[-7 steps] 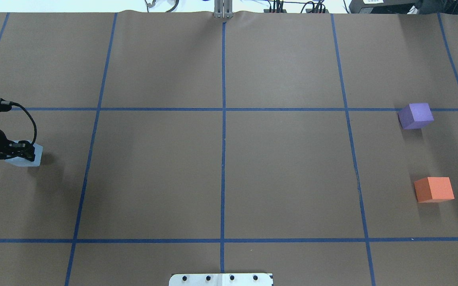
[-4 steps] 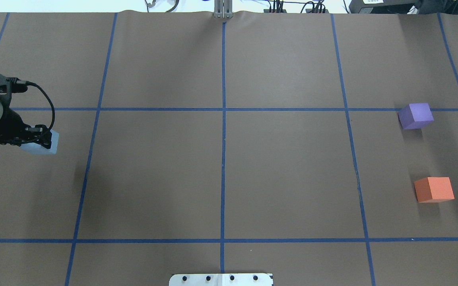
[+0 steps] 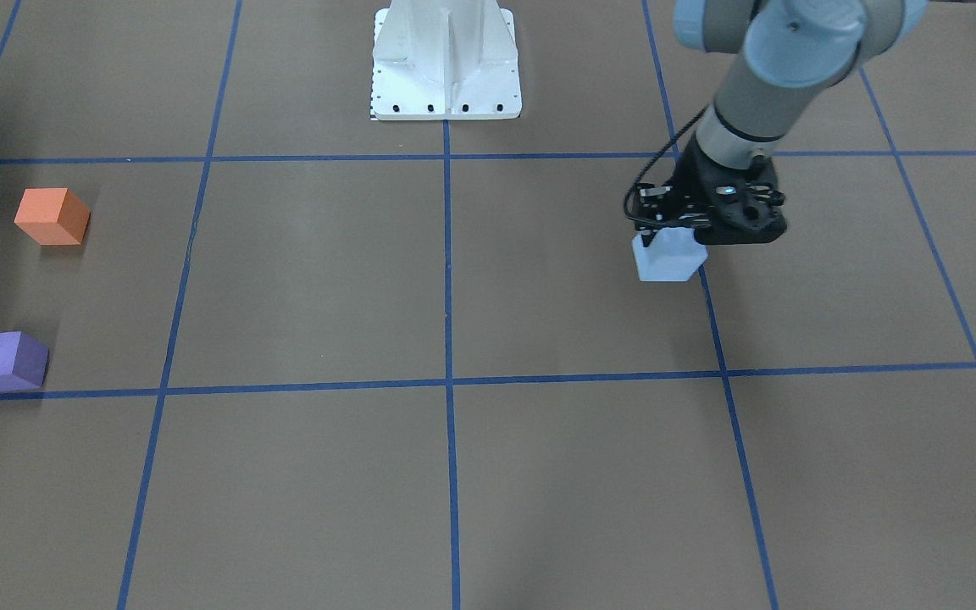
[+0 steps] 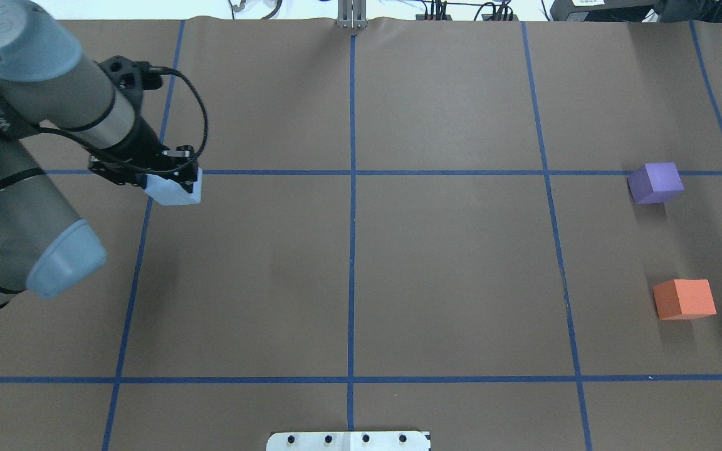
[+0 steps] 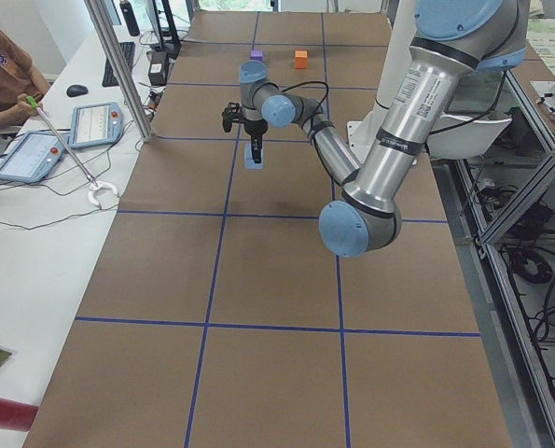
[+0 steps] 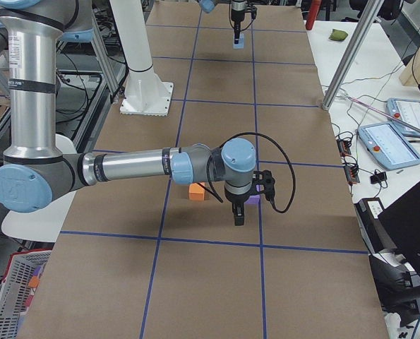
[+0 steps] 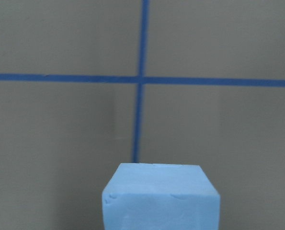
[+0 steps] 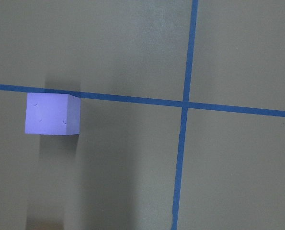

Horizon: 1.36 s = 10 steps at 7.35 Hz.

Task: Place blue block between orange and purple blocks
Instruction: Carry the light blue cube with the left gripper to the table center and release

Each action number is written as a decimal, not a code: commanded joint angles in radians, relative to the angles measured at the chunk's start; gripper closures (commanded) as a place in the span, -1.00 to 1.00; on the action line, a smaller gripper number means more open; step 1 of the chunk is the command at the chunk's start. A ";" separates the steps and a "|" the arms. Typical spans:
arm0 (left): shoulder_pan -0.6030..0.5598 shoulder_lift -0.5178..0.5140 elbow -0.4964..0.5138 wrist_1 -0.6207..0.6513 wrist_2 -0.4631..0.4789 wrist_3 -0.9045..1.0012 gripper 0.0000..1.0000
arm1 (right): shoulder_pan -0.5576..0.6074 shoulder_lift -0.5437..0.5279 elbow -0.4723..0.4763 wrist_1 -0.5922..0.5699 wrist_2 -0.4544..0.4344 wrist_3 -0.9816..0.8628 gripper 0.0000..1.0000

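Observation:
My left gripper [image 4: 176,180] is shut on the light blue block [image 4: 175,190] and holds it well above the table, over the crossing of two blue tape lines. The block also shows in the front view [image 3: 668,257] and fills the bottom of the left wrist view [image 7: 160,197]. The purple block [image 4: 654,181] and the orange block [image 4: 684,299] lie apart at the far right of the table. My right gripper [image 6: 238,215] shows only in the exterior right view, hanging close by those two blocks; I cannot tell whether it is open or shut. The right wrist view shows the purple block [image 8: 52,114] below it.
Blue tape lines [image 4: 352,188] divide the brown table into squares. The white robot base [image 3: 446,63] stands at the near edge. A metal pole [image 5: 118,65] and an operator [image 5: 2,70] with tablets are beside the table's far long edge.
My left arm has swung in from the left edge, carrying the blue block rightward and farther from the robot, to the first tape crossing. The purple and orange blocks have not moved.

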State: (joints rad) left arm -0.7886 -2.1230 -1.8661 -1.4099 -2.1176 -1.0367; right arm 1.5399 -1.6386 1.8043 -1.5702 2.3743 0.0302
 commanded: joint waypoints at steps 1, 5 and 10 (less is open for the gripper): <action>0.106 -0.303 0.253 0.008 0.043 -0.132 1.00 | -0.001 -0.012 0.000 0.004 0.000 0.002 -1.00; 0.193 -0.339 0.413 -0.149 0.128 -0.129 1.00 | -0.003 -0.015 -0.002 0.002 0.042 0.005 -1.00; 0.258 -0.413 0.574 -0.221 0.192 -0.132 -0.99 | -0.003 -0.012 -0.002 0.002 0.065 0.007 -0.99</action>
State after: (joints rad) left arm -0.5414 -2.5310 -1.3017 -1.6238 -1.9364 -1.1689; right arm 1.5371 -1.6519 1.8011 -1.5679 2.4355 0.0363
